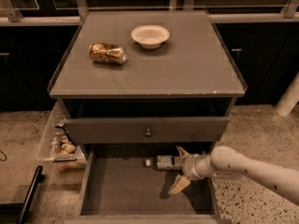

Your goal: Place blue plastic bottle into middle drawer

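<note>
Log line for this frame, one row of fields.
gripper: open, in middle drawer | blue plastic bottle: lying on drawer floor, cap left, ungripped | placement: done

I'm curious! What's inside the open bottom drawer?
The blue plastic bottle lies on its side at the back of the middle drawer, the open claw at its end. The drawer front above hides the far back.

Dim, warm light is falling from above on the cabinet top [187, 73], where the white bowl [150, 35] and gold can [107, 53] are casting soft shadows. The middle drawer [117, 185] is lying in shade. Near its right edge the gripper [180, 168], fingers spread, is shadowing the floor beside the blue plastic bottle [166, 162].
</note>
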You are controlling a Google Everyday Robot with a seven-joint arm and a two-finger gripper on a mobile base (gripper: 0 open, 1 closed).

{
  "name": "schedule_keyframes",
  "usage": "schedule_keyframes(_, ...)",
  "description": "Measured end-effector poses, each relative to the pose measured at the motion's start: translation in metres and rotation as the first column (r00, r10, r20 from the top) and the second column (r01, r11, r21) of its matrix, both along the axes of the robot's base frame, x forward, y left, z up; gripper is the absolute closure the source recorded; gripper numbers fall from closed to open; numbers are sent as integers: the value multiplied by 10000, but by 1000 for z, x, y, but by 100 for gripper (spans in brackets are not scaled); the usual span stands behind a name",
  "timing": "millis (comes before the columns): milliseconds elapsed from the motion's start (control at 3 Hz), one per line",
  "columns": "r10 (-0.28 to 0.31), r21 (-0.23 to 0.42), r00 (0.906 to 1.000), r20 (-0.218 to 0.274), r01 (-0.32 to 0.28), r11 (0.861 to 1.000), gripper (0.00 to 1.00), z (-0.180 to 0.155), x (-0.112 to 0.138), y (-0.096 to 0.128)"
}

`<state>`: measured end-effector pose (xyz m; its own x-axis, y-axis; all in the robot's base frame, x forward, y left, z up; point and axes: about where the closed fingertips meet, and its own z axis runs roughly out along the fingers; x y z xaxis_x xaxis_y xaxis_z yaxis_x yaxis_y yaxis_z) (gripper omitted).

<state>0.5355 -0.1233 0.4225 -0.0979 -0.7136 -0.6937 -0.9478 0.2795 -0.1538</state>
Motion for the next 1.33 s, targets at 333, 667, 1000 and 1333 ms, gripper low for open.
schedule_keyframes(333,0,0,10000,0,0,10000,0,0,0,0)
schedule_keyframes(667,-15,109,10000,-78,16,9999,0,6,-14,-6)
schedule_keyframes(1000,123,127,9998,141,-125,9998,0,37,-41,-19)
schedule_keyframes(1333,423,0,9960,784,-424,9991,0,87,-70,-33)
